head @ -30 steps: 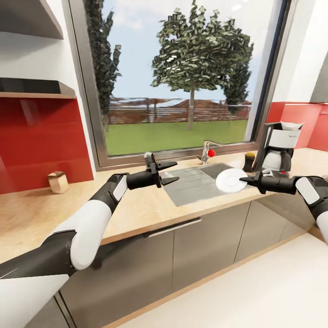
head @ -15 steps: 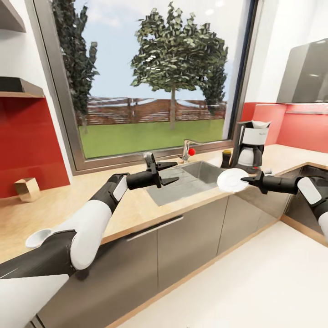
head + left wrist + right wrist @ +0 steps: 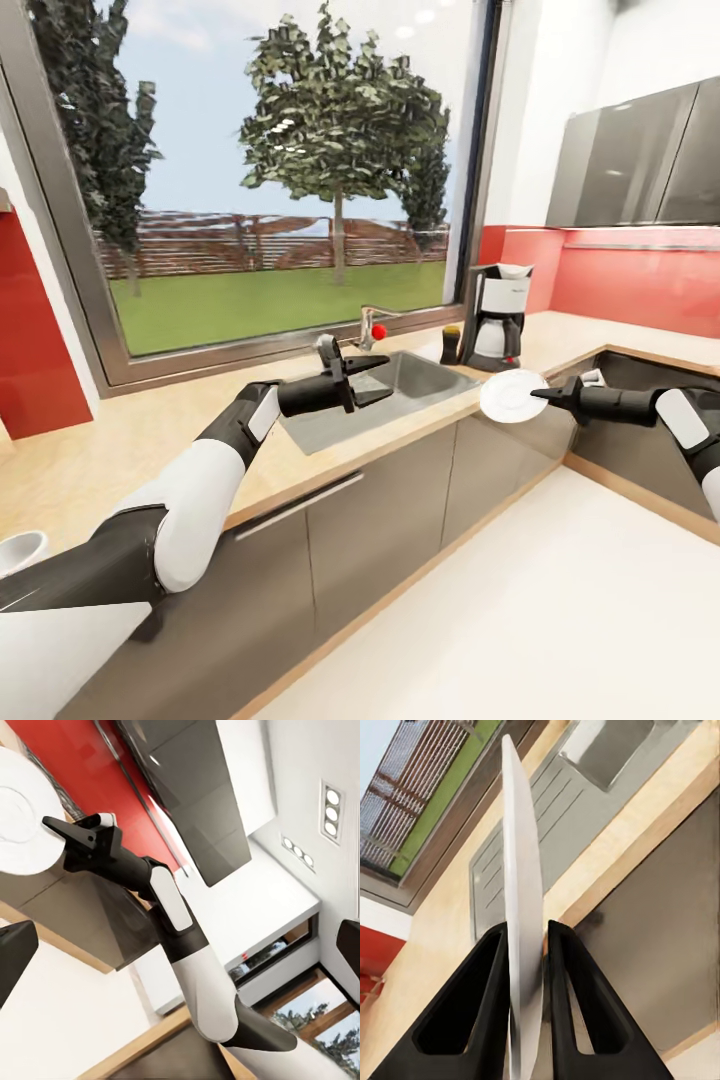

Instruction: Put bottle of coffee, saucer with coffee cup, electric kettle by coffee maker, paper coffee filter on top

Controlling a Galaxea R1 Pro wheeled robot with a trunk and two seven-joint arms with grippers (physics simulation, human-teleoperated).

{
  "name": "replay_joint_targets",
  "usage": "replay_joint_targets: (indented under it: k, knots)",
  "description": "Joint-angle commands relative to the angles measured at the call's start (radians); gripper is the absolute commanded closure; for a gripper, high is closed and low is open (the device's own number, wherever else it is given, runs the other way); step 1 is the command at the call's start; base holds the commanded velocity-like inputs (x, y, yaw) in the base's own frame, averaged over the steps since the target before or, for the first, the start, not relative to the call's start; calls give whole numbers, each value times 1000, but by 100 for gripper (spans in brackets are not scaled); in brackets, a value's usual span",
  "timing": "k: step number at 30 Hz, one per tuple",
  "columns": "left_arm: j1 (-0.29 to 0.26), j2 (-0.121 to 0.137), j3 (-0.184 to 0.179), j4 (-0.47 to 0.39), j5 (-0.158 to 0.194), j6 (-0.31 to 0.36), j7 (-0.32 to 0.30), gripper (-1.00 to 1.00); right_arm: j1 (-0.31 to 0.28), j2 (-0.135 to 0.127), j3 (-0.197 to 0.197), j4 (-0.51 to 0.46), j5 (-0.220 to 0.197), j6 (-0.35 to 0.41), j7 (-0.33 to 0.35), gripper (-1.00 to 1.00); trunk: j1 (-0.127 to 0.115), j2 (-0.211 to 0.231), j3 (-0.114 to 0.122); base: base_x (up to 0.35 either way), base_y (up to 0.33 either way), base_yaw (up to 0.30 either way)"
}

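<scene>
The right gripper (image 3: 540,394) is clamped on the rim of the saucer (image 3: 512,395), holding it on edge in the air just out from the front edge of the countertop (image 3: 150,440), over the floor (image 3: 560,610). In the right wrist view the two fingers (image 3: 472,997) press against either face of the thin white saucer (image 3: 521,900) (seen edge-on there), with the sink (image 3: 547,802) beyond it.

The left gripper (image 3: 375,380) hangs over the near edge of the sink (image 3: 370,395), its fingers spread apart and holding nothing.

The coffee maker (image 3: 497,316) stands on the countertop beyond the sink, by the window (image 3: 270,170), and the bottle (image 3: 451,344) stands just beside it on the sink side. The cup (image 3: 20,550) sits on the countertop at the far left, partly hidden behind the left arm.
</scene>
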Motion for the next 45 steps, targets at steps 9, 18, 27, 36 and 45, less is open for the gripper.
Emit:
replay_joint_targets:
  k: [9, 18, 27, 36, 45]
  knots:
    - [-1, -1, 3, 0, -1, 7, -2, -100, -1, -1, 1, 1, 0, 4, 6, 100, 0, -1, -1, 0, -44, -177]
    - [-1, -1, 3, 3, -2, 6, -2, -100, -1, -1, 1, 1, -1, 4, 6, 100, 0, -1, -1, 0, -85, -232]
    - [-1, -1, 2, 5, -2, 5, -2, -100, -1, -1, 1, 2, -1, 4, 6, 100, 0, -1, -1, 0, -3, -286]
    - [-1, -1, -5, 5, -2, 5, -2, -100, -1, -1, 0, 2, -1, 4, 6, 100, 0, -1, -1, 0, 0, -287]
    - [-1, -1, -5, 6, -2, 5, -3, -100, -1, -1, 0, 2, 0, 4, 5, 100, 0, -1, -1, 0, 0, -287]
